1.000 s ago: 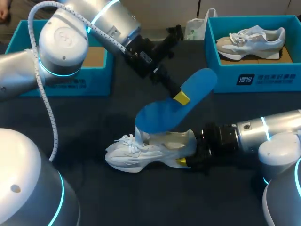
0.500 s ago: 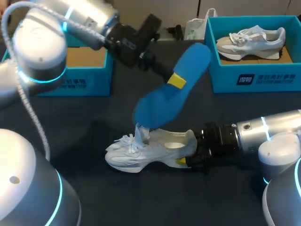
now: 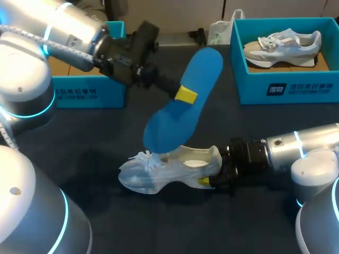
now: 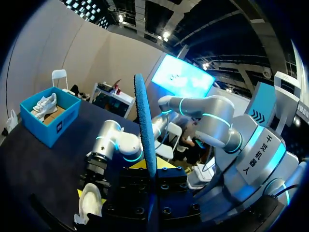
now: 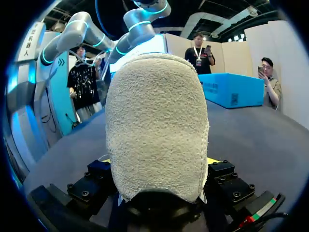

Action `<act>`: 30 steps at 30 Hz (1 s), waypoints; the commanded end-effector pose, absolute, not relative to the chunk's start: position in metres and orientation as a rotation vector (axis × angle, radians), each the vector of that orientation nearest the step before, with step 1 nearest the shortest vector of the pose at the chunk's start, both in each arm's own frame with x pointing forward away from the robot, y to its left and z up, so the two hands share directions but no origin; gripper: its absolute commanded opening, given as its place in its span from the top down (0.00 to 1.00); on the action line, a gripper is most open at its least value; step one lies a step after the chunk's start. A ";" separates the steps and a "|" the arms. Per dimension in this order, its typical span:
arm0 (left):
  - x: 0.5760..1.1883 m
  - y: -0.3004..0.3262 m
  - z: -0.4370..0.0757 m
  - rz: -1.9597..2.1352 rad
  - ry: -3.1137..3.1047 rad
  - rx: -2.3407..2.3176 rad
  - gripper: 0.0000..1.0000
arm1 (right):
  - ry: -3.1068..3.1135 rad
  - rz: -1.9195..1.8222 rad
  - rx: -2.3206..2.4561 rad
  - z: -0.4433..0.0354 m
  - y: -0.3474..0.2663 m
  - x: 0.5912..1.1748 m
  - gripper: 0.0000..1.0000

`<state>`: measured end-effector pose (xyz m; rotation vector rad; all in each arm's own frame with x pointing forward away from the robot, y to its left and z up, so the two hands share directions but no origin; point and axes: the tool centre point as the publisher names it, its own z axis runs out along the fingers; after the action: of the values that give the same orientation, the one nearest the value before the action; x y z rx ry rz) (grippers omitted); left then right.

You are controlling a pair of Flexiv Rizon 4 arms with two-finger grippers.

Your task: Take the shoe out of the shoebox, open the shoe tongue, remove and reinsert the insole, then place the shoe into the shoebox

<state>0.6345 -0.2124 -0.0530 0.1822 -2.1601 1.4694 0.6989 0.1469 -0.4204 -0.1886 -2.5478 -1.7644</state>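
A white shoe (image 3: 169, 168) stands upright on the dark table, toe toward my left. My right gripper (image 3: 211, 177) is shut on its heel; in the right wrist view the grey heel (image 5: 157, 125) fills the space between the yellow fingertips (image 5: 213, 160). Above the shoe hangs the blue insole (image 3: 183, 100), tilted, its lower end well above the tongue. My left gripper (image 3: 185, 95) is shut on the insole's middle. In the left wrist view the insole (image 4: 145, 125) stands edge-on out of the left gripper (image 4: 147, 166), with the shoe (image 4: 89, 203) below.
A blue shoebox (image 3: 286, 79) at the back right holds a second white shoe (image 3: 283, 45). Another blue shoebox (image 3: 87, 87) stands at the back left, behind my left arm. A white bag (image 3: 220, 29) sits at the table's far edge.
My left arm has swung back and to the left, carrying the insole leftward and tilting it steeper. The right gripper and shoe have stayed put.
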 end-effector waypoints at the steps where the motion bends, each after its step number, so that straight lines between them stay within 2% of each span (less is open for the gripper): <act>1: 0.623 -0.186 -0.037 1.612 -2.085 0.200 1.00 | -2.551 -1.758 -0.191 -0.420 0.148 0.698 1.00; 5: 0.614 -0.172 -0.011 1.654 -1.960 0.213 1.00 | -2.551 -1.758 -0.191 -0.420 0.148 0.698 1.00; 18: 0.612 -0.170 -0.009 1.658 -1.938 0.243 1.00 | -2.551 -1.758 -0.191 -0.420 0.148 0.698 1.00; 30: 0.596 -0.154 0.020 1.757 -1.945 0.368 1.00 | -2.551 -1.758 -0.191 -0.420 0.148 0.698 1.00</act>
<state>0.6088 -0.1622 0.0185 0.3272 -1.9309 1.7324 0.6988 0.1468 -0.4204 -0.1888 -2.5478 -1.7642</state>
